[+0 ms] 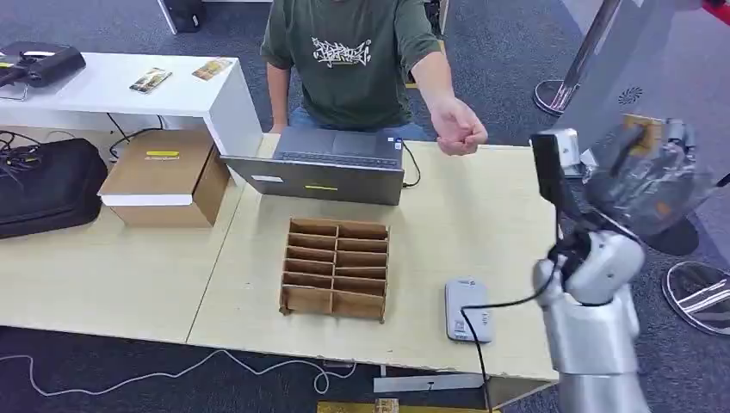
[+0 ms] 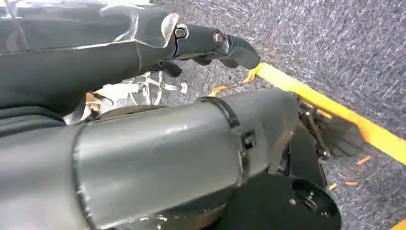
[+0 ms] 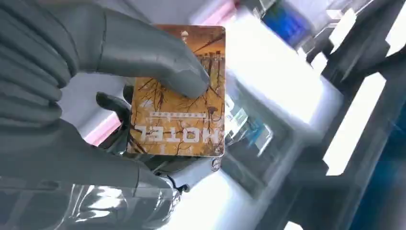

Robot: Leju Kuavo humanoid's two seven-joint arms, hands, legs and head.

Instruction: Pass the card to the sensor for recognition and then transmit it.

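The right hand (image 3: 119, 120) held the hotel key card (image 3: 179, 103), the thumb pressed on its printed face and the darker fingers behind it; in the head view the right hand (image 1: 646, 176) was raised high at the right end of the table, with the card (image 1: 644, 131) showing at its top. The left hand (image 2: 210, 45) hung beside the robot's body above grey carpet; its fingers lay open with nothing visible in them.

Progress, as a judgement: the card was in hand, so pick-up was done; presentation to the sensor and the hand-over both remained. The grey card reader (image 1: 469, 310) lay flat near the table's front edge, well below and inboard of the raised hand; nothing rested on it.

Clearances: the wooden divider tray (image 1: 336, 268) stood just beside the reader toward the table's centre; the right wrist camera's cable (image 1: 508, 303) passed over the reader and could snag on a descent. Bare tabletop (image 1: 482, 224) lay between the reader and the laptop (image 1: 331, 163). A person's hand (image 1: 460, 133), loosely closed, hovered over the far edge beside the laptop; a likely receiving point, judged from position alone.
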